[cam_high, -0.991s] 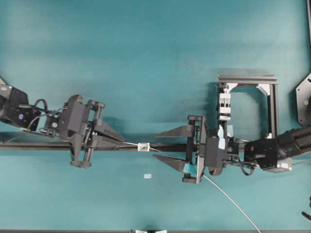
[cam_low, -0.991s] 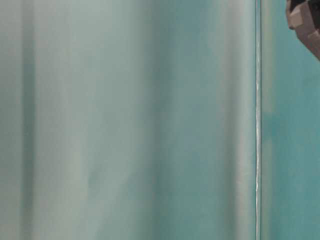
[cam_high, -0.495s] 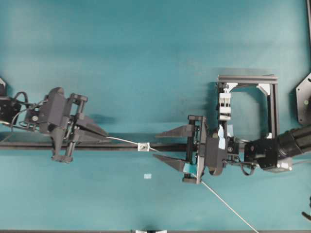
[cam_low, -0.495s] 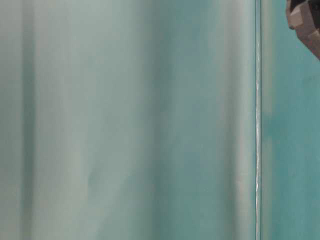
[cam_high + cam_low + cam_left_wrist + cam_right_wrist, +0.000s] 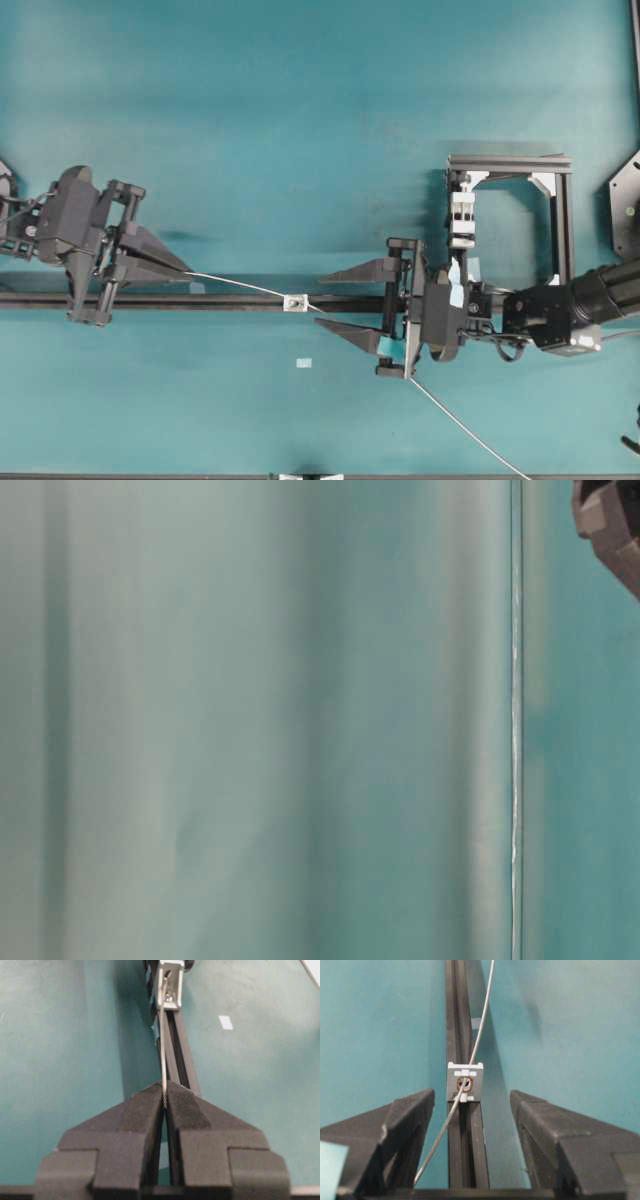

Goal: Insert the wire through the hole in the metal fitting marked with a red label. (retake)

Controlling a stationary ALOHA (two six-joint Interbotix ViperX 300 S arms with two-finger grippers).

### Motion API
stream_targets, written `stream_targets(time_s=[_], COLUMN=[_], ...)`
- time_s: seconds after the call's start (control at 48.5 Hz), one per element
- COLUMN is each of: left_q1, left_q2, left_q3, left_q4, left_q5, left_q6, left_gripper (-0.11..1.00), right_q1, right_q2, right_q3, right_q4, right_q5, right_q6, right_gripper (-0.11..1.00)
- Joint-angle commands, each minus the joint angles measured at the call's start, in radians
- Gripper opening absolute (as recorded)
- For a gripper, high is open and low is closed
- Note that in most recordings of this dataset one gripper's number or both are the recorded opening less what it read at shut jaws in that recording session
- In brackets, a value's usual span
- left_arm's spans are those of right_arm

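Note:
The metal fitting [image 5: 294, 301] sits on a black rail, small and silvery. In the right wrist view the fitting [image 5: 465, 1084] has a red ring around its hole [image 5: 465, 1082]. The thin grey wire [image 5: 235, 285] runs through that hole. It goes from my left gripper [image 5: 183, 271] to the fitting, then under the right gripper and off to the lower right. In the left wrist view my left gripper [image 5: 164, 1096] is shut on the wire [image 5: 163, 1050], which leads straight to the fitting [image 5: 169, 986]. My right gripper [image 5: 318, 300] stands open just right of the fitting, its fingers either side of the rail, and holds nothing.
The black rail [image 5: 230, 300] crosses the teal table from left to right. A black square frame [image 5: 560, 215] with a white ribbed clip block [image 5: 461, 215] stands at the right. A tiny pale-blue rectangle [image 5: 304, 363] lies in front of the fitting. The table-level view is a teal blur.
My left gripper has moved left along the rail with the wire in it, drawing more wire through the fitting. The right gripper has not moved.

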Motion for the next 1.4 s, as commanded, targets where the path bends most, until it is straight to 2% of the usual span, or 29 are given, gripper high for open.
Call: stream_targets(time_s=[0.0,0.289,0.846,0.991,1.094,1.176,1.259,1.383], left_q1=[-0.003,-0.003,-0.005,-0.005,-0.005,-0.005,-0.005,-0.005], left_q2=[-0.044,-0.114,-0.058,-0.058,-0.057,-0.060,-0.064,-0.075], left_q3=[0.005,0.035,0.008,0.008,0.008,0.011,0.012,0.012], left_q4=[0.002,0.003,0.014,0.014,0.014,0.014,0.014,0.014], left_q5=[0.020,0.049,0.067,0.069,0.069,0.071,0.071,0.071], left_q6=[0.000,0.000,-0.003,-0.026,-0.048,-0.049,-0.052,-0.052], left_gripper=[-0.10,-0.10,-0.10,-0.09,-0.01,0.12,0.32,0.67], right_q1=[0.002,0.002,0.002,0.002,0.002,0.002,0.003,0.002], right_q2=[-0.037,-0.037,-0.037,-0.037,-0.037,-0.037,-0.037,-0.037], right_q3=[-0.006,-0.006,-0.008,-0.008,-0.009,-0.009,-0.009,-0.008], right_q4=[-0.003,-0.003,-0.003,-0.003,-0.003,-0.003,-0.003,-0.003], right_q5=[-0.009,-0.008,-0.008,-0.008,-0.008,-0.009,-0.008,-0.008], right_q6=[0.000,0.000,0.000,0.000,0.000,0.000,0.000,0.000], right_gripper=[0.71,0.71,0.71,0.71,0.71,0.71,0.71,0.71])
